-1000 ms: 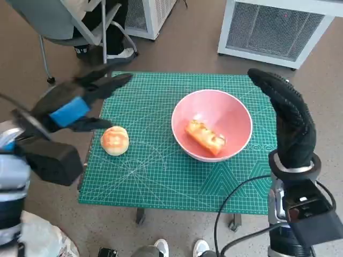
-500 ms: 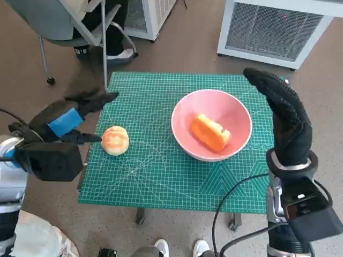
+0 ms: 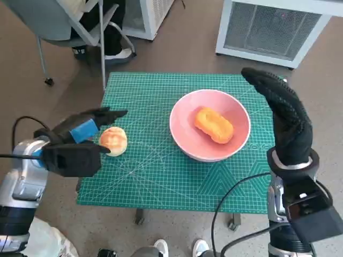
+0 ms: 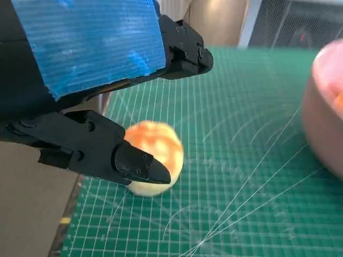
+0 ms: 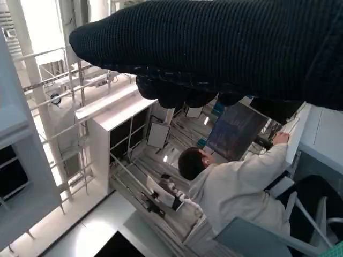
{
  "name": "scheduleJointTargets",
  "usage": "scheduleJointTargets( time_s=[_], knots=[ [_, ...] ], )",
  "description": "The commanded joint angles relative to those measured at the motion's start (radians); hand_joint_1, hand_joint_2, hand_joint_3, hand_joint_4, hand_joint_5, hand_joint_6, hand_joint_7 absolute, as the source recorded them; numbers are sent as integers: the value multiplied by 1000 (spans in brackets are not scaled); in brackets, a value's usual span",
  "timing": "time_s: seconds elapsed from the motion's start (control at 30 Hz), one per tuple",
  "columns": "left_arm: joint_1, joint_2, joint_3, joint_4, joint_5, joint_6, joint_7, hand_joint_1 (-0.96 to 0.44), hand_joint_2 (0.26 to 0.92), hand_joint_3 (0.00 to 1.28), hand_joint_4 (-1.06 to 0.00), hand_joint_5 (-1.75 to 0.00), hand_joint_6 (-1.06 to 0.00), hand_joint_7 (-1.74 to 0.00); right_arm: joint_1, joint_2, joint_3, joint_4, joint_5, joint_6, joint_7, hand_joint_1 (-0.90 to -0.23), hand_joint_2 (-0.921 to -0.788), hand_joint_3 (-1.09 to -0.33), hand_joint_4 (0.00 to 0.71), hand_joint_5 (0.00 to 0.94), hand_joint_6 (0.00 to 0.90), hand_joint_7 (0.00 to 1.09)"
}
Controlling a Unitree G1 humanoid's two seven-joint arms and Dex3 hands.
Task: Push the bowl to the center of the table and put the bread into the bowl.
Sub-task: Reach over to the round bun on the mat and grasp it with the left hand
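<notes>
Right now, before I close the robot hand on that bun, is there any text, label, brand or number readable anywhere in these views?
None readable in any view.
Green cutting mat: only grid and guide lines; any printed figures are too small to read.
Blue tape on the left robot hand: plain, no writing.
Pink bowl and round bun: unmarked.

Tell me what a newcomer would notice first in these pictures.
The pink bowl, right of the green mat's middle, with an orange bread piece inside. Next, the round bread roll near the mat's left edge, with the left hand open around it, not gripping. The gloved right hand hangs raised beside the bowl.
</notes>
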Motion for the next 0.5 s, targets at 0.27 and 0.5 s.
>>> scheduleJointTargets(
  time_s=[0.27, 0.5],
  knots=[
    [-107, -67, -92, 259, 52, -35, 21, -134, 914, 10, -260, -18, -370, -24, 18, -23, 2, -10, 16, 33, 20, -541, -921, -735, 363, 4, -1, 737],
    [-151, -97, -136, 386, 95, -23, 44, -125, 921, 37, -405, -46, -475, -57, 25, -25, 1, -26, 17, 46, 20, -541, -921, -735, 357, 2, -1, 737]
  ],
)
